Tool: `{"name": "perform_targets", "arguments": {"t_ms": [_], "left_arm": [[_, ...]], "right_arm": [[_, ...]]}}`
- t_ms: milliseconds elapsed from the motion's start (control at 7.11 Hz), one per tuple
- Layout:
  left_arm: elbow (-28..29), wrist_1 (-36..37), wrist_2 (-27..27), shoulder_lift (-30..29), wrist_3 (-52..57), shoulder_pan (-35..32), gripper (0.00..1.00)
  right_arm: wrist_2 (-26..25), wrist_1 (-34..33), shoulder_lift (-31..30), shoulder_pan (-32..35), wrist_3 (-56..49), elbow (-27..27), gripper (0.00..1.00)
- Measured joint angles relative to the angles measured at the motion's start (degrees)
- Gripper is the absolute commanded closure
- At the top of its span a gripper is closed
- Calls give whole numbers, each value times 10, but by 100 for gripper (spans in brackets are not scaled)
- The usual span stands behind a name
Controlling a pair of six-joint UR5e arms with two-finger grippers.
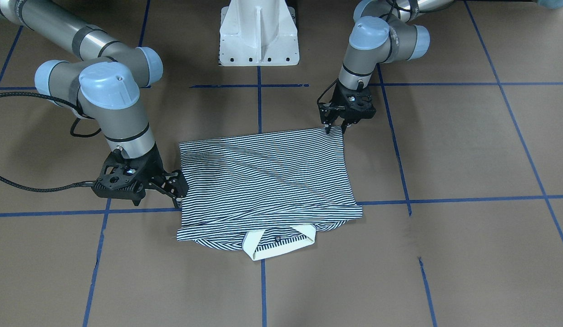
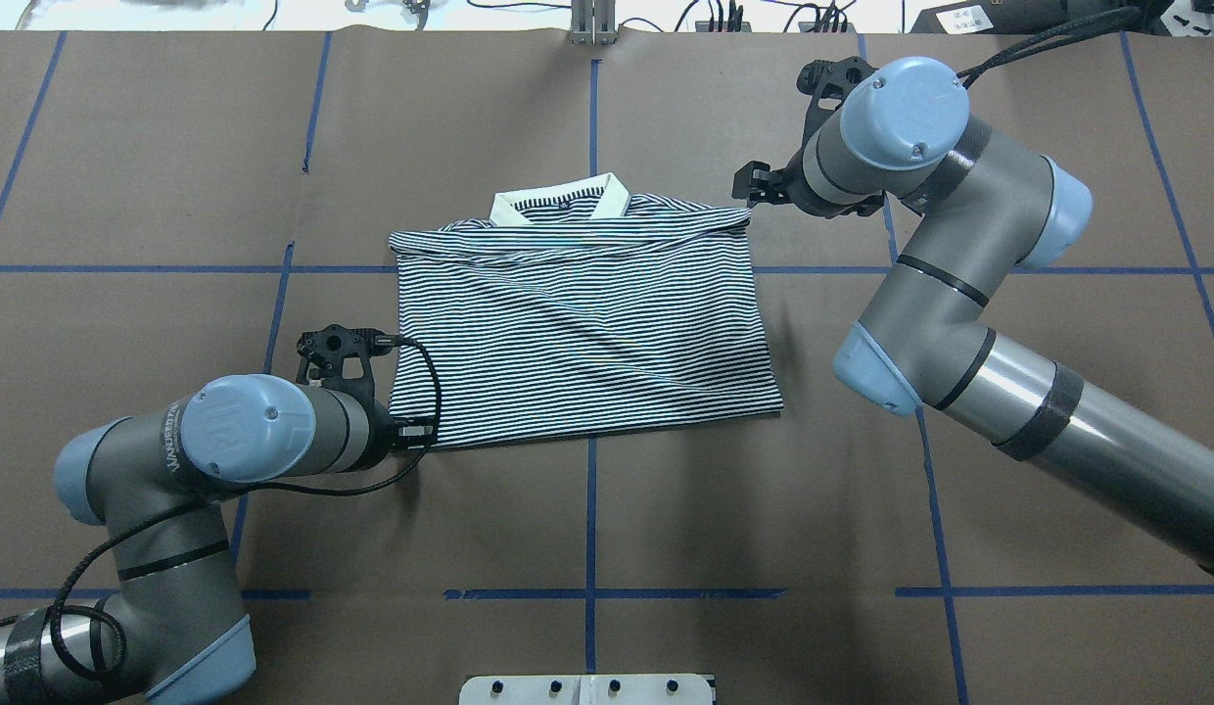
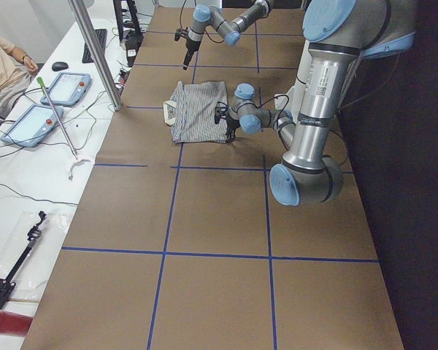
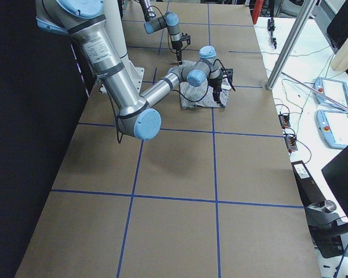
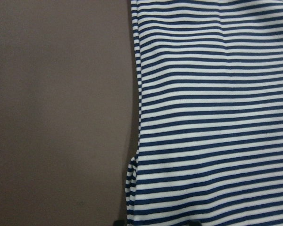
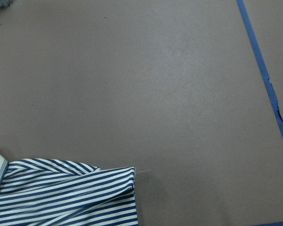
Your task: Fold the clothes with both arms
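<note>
The striped polo shirt lies folded into a rough rectangle in the middle of the table, with its cream collar on the side away from the robot. It also shows in the overhead view. My left gripper points down at the shirt's near-left corner with its jaws apart, and nothing is pinched. The left wrist view shows the shirt's edge close below. My right gripper is open just beside the shirt's far-right corner, by the collar end. The right wrist view shows that corner and bare table.
The white pedestal base stands at the robot's edge of the table. Blue tape lines cross the brown table cover. Along the far side, a white bench with tablets, cables and a metal post borders the table.
</note>
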Motion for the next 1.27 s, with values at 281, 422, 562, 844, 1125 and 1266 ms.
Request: {"name": "perform_targets", "arguments": {"t_ms": [281,422,562,844,1125,1266], "left_arm": [[0,0,0,0,-1,6,100],[-1,0,0,0,0,6,100],[-2,0,0,-1,9,3,100],[3,1,0,-2,68,-33,100],[48,-5,-1,-6,161,-106,100],[92,-19,-1,-19,207,-151,100]], "right_arm": [[0,0,0,0,0,0,0],[0,0,0,0,0,0,0],[0,0,0,0,0,-1,0],[0,0,0,0,0,-2,0],[0,0,0,-1,1,-3,0],[0,0,0,-1,1,-3,0]]}}
